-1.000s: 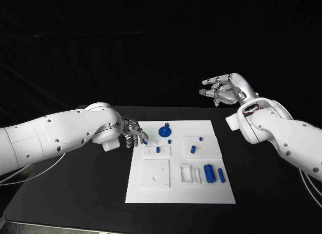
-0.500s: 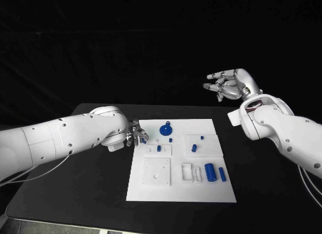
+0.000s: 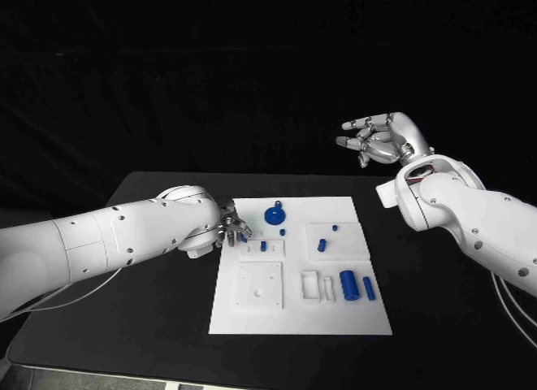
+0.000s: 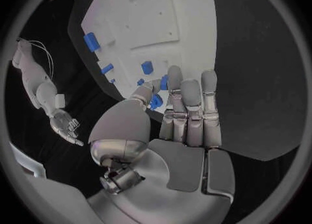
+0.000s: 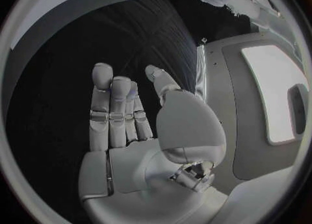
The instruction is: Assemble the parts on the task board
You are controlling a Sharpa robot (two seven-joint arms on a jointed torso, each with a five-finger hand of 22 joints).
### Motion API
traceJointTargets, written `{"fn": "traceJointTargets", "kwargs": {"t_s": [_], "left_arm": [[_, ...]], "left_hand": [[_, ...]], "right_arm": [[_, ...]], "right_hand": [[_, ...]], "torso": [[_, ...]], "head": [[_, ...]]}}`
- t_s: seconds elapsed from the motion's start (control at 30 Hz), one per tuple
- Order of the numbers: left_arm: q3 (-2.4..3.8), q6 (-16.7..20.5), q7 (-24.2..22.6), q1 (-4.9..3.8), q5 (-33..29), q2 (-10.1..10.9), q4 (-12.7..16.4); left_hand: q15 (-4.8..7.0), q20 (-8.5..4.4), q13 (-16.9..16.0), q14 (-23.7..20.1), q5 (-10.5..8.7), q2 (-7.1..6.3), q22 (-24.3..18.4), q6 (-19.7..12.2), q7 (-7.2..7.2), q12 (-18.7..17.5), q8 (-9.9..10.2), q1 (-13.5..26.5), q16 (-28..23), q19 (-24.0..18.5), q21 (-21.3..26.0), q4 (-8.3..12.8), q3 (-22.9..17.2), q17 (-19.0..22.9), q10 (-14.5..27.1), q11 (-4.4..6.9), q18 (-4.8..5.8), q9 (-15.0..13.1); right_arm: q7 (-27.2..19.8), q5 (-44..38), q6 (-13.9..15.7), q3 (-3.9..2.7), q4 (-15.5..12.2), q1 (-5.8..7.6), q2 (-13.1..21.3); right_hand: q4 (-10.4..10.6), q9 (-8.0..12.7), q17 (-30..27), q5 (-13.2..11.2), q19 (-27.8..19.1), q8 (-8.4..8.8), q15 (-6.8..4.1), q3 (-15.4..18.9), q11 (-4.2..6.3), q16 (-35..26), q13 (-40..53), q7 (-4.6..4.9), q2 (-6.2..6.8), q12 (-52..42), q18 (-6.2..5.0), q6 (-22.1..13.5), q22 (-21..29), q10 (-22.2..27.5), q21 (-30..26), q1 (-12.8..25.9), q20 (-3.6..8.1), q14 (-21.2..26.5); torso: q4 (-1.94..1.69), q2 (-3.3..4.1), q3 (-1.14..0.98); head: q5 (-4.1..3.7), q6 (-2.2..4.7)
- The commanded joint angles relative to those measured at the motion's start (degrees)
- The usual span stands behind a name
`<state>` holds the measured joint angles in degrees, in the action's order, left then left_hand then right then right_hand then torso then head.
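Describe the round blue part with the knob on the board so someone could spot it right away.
Start at the white board in the middle of the black table. Near its far edge, just past the left hand, sits the round blue part. It is disc-shaped with a knob sticking up, while the other blue parts are small pegs and cylinders.

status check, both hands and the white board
Left hand at white task board left edge, pinching small blue part. Right hand raised, open, empty. Nothing in the way.
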<state>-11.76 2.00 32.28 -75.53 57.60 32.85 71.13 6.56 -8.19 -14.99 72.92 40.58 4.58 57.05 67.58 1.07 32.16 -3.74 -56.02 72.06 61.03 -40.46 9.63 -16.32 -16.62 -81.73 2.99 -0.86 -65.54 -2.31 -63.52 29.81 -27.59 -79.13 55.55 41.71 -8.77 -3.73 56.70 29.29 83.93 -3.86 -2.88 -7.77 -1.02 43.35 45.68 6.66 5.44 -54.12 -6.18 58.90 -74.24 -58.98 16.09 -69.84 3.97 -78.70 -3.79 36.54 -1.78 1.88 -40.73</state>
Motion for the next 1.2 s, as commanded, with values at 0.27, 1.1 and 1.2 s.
{"fn": "traceJointTargets", "kwargs": {"t_s": [0.27,1.1,1.2], "left_arm": [[-0.07,0.45,-1.42,0.77,2.66,-1.07,-0.57],[-0.11,-3.22,-2.43,1.51,3.92,-1.80,-0.55],[-0.11,-3.62,-2.38,1.55,3.95,-1.86,-0.57]], "left_hand": [[0.59,0.01,-0.18,0.79,0.08,0.13,1.88,2.14,-1.76,-0.26,-0.19,-0.58,-0.33,1.05,1.79,5.06,-5.61,-0.17,-1.83,1.55,0.14,-0.08],[0.55,0.05,-0.24,0.70,-0.25,0.19,4.83,2.04,-1.72,-0.22,-0.19,-0.73,-0.42,2.01,4.58,5.08,-5.61,-0.19,-1.71,1.47,0.22,-0.14],[0.55,0.05,-0.26,0.70,-0.28,0.20,5.15,2.05,-1.73,-0.18,-0.19,-0.75,-0.41,2.10,4.79,5.13,-5.60,-0.20,-1.74,1.47,0.23,-0.12]], "right_arm": [[0.10,0.13,-0.39,-0.04,0.10,0.01,-0.30],[0.25,0.27,-1.27,-0.03,0.54,-0.01,-0.81],[0.24,0.28,-1.36,-0.03,0.59,-0.02,-0.89]], "right_hand": [[0.16,0.06,-0.06,0.10,2.07,0.30,-0.20,-0.05,0.17,0.18,-0.05,-0.02,0.18,-0.25,-1.08,0.30,0.02,0.05,-0.30,0.25,0.17,0.18],[-0.05,0.06,-0.11,0.19,2.11,0.30,-0.20,-0.24,0.16,0.14,-0.18,0.00,0.00,-0.23,-1.10,0.29,0.01,0.07,-0.67,0.55,0.17,0.20],[-0.05,0.06,-0.11,0.19,2.11,0.30,-0.20,-0.24,0.16,0.14,-0.18,0.00,0.00,-0.23,-1.10,0.29,0.01,0.07,-0.67,0.55,0.17,0.20]], "torso": [[0.03,-0.03,0.00],[-0.02,-0.05,-0.01],[0.00,-0.05,-0.03]], "head": [[-0.13,-0.03],[-0.08,-0.36],[-0.02,-0.32]]}}
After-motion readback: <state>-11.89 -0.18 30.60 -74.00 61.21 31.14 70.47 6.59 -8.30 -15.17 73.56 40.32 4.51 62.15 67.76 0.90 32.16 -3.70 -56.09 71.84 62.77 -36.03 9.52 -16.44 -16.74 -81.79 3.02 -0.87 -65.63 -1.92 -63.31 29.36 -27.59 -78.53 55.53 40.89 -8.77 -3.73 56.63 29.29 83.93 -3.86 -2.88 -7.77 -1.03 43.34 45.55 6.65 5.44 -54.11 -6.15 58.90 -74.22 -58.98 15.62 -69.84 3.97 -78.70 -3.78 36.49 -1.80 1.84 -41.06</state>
